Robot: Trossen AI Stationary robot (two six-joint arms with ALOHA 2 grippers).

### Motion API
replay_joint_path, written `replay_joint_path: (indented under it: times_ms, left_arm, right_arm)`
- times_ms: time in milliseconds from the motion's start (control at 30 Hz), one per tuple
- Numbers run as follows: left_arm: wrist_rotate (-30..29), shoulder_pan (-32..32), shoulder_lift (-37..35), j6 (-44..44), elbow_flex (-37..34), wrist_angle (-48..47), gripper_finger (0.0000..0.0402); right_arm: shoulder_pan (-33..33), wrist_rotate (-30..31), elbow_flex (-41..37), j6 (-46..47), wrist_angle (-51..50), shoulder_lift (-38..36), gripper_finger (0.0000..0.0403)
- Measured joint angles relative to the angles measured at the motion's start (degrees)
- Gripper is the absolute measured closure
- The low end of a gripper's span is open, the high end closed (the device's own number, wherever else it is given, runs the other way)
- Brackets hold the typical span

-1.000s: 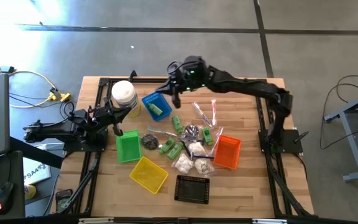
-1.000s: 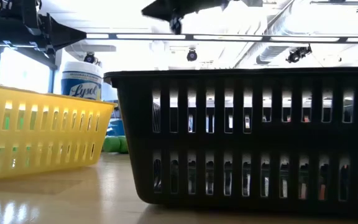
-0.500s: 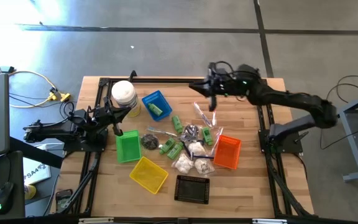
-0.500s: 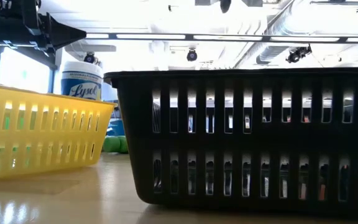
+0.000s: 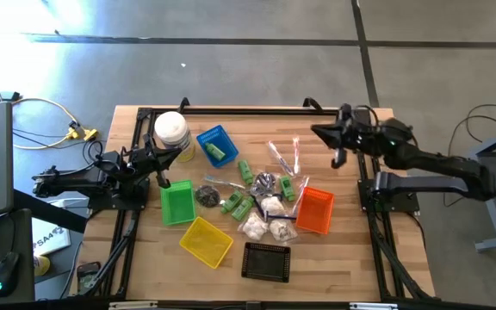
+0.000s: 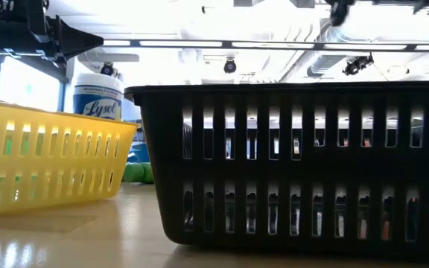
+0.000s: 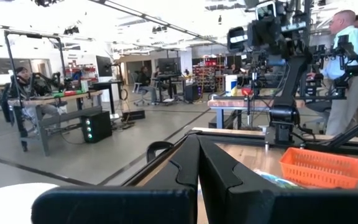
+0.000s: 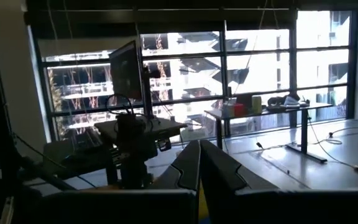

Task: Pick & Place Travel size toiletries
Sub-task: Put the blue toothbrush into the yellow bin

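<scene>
Toiletries: a loose heap of travel size toiletries [image 5: 261,194] lies at the middle of the wooden surface [image 5: 343,250], between the green basket [image 5: 177,203] at 9 o'clock and the orange basket [image 5: 315,210] at 3 o'clock.
Green bottles: the small green bottles [image 5: 235,203] look light, stiff and smooth; likely best pinched across the body.
White packets: the white puffy packets [image 5: 265,228] at 6 o'clock of the heap look soft and yielding; a pinch at mid-bulge should hold.
Wrapped sticks: the clear-wrapped sticks [image 5: 282,157] at 12 o'clock look thin, flat and slippery; probably hardest to lift.
Blue basket: the blue basket [image 5: 217,145] at 11 o'clock holds one green item.
Right end effector: the right end effector [image 5: 337,158], fingers pressed together and empty, hangs at 2 o'clock, apart from the heap.
Left end effector: the left end effector [image 5: 164,182], fingers together and empty, waits at 9 o'clock by the green basket.
</scene>
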Motion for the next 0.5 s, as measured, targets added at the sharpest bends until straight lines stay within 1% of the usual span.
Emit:
replay_joint_path:
  times_ms: [133,267,400,500]
  left_arm:
    - [0.0,0.0,0.0,0.7,0.0,0.0,0.0402]
    - [0.0,0.0,0.0,0.7,0.0,0.0,0.0402]
    - [0.0,0.0,0.0,0.5,0.0,0.0,0.0402]
    - [0.1,0.0,0.0,-0.8,0.0,0.0,0.0402]
  right_arm:
    - [0.1,0.4,-6.5,0.0,-0.4,-6.8,0.0400]
    - [0.1,0.0,-11.3,0.0,0.4,-12.4,0.0400]
    - [0.1,0.0,-17.1,0.2,2.8,-18.4,0.0400]
    - [0.1,2.5,-21.8,0.4,6.5,-22.3,0.0400]
